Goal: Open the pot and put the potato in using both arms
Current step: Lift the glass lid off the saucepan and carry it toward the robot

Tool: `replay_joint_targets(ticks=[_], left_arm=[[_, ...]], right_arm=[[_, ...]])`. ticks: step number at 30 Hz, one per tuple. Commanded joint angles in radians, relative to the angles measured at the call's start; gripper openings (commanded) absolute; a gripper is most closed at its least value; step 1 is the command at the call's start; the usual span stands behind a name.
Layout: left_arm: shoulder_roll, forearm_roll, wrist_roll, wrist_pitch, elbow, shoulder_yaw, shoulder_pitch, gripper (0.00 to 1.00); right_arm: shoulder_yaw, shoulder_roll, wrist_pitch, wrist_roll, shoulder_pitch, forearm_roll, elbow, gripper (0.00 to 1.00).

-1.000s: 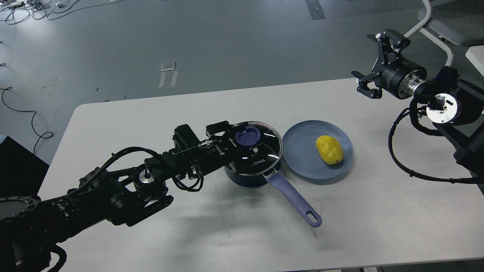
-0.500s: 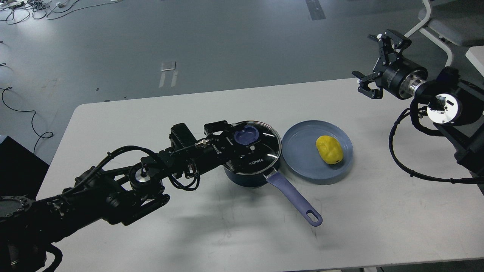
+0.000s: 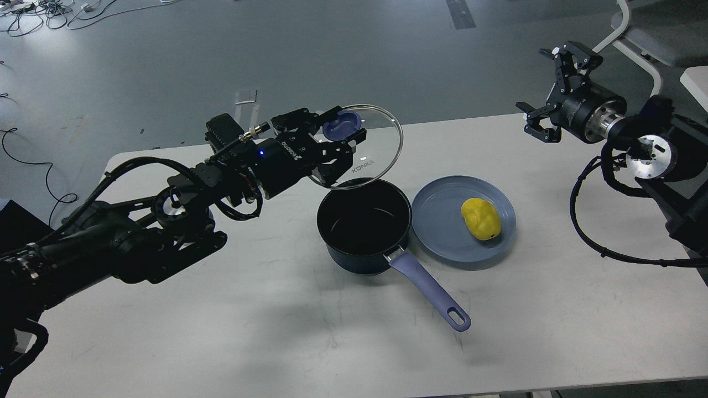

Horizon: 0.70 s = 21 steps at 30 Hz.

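Observation:
The dark navy pot point(image 3: 365, 232) stands open on the white table point(image 3: 221, 342), its black inside bare and its lavender handle point(image 3: 428, 290) pointing to the front right. My left gripper point(image 3: 338, 131) is shut on the blue knob point(image 3: 341, 124) of the glass lid point(image 3: 373, 157) and holds the lid tilted above the pot's far left rim. The yellow potato point(image 3: 481, 219) lies on a grey-blue plate point(image 3: 437, 221) just right of the pot. My right gripper point(image 3: 545, 91) is open and empty, high above the table's far right corner.
A white chair frame point(image 3: 641, 50) stands beyond the table's far right corner. Cables point(image 3: 33, 160) lie on the grey floor at the left. The right arm's black cable point(image 3: 586, 226) hangs over the table's right side.
My left gripper has lifted the lid off the pot, up and to the left. The pot now stands open. The right gripper has barely moved.

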Motion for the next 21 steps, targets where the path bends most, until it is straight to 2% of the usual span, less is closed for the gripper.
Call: replay_joint_targets(ticks=[1,9,15,21], left_arm=[[0.073,0.006,0.002,0.000,0.001,0.006,0.010,0.55],[0.201,0.043,-0.035,0.000,0.020,0.007,0.177,0.55],[0.207,0.043,-0.037,0.000,0.082,0.006,0.318,0.55],[0.190,0.017,-0.037,0.000,0.160,0.004,0.366,0.55]], right_arm=[[-0.005,0.008,0.000,0.000,0.010,0.000,0.001,1.00],[-0.010,0.009,0.000,0.000,0.010,0.000,0.001,1.00],[-0.013,0.009,0.000,0.000,0.010,0.000,0.001,1.00],[-0.016,0.008,0.000,0.000,0.012,0.000,0.001,1.00]])
